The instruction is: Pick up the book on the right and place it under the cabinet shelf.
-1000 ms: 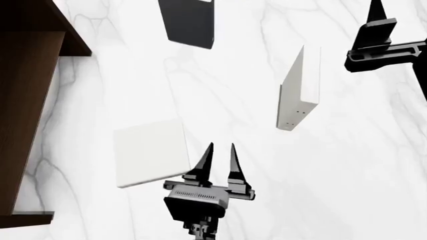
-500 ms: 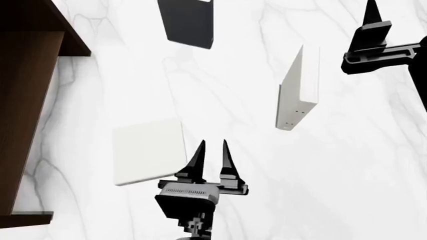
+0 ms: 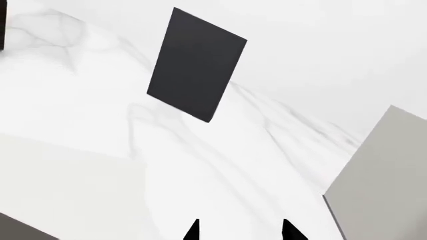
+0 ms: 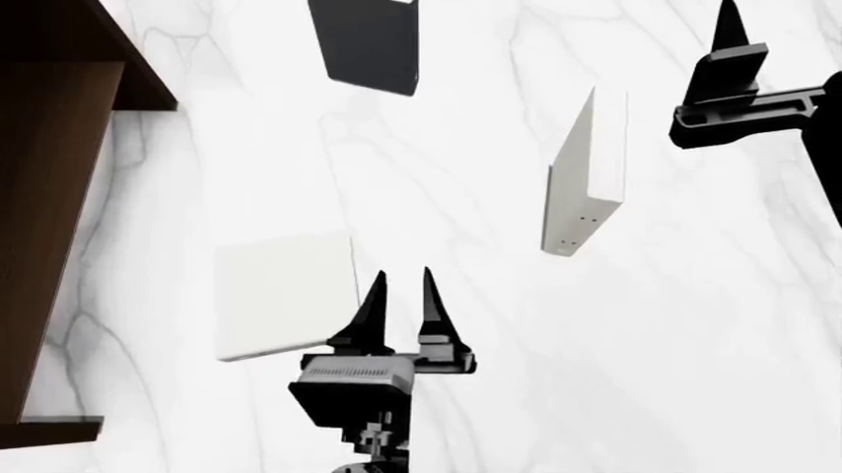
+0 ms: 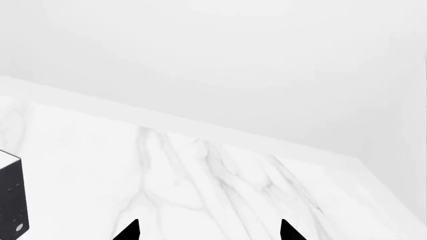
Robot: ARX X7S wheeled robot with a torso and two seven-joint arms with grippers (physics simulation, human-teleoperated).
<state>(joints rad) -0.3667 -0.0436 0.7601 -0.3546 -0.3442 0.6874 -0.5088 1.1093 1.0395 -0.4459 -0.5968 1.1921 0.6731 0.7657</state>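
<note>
The book point(image 4: 283, 296) is a plain off-white slab lying flat on the marble table, right of the dark brown cabinet shelf point(image 4: 53, 197). My left gripper point(image 4: 401, 281) hovers just beside the book's right edge, open and empty. In the left wrist view the book point(image 3: 67, 190) fills the lower corner, beside the left gripper point(image 3: 241, 230), whose tips stand apart over bare marble. My right gripper point(image 4: 728, 30) hangs at the far right, away from the book. In the right wrist view the right gripper point(image 5: 208, 231) is wide open with nothing in it.
A dark charcoal book point(image 4: 369, 44) stands at the back middle. A pale book with small dots on its spine point(image 4: 586, 177) stands upright to the right of centre. White marble table point(image 4: 684, 345) spreads around them. The cabinet's side panel runs along the left edge.
My left gripper has shifted left and slightly back, ending closer to the off-white book's right edge. The right gripper has barely moved. The off-white book has slid slightly left and back; the other books stay in place.
</note>
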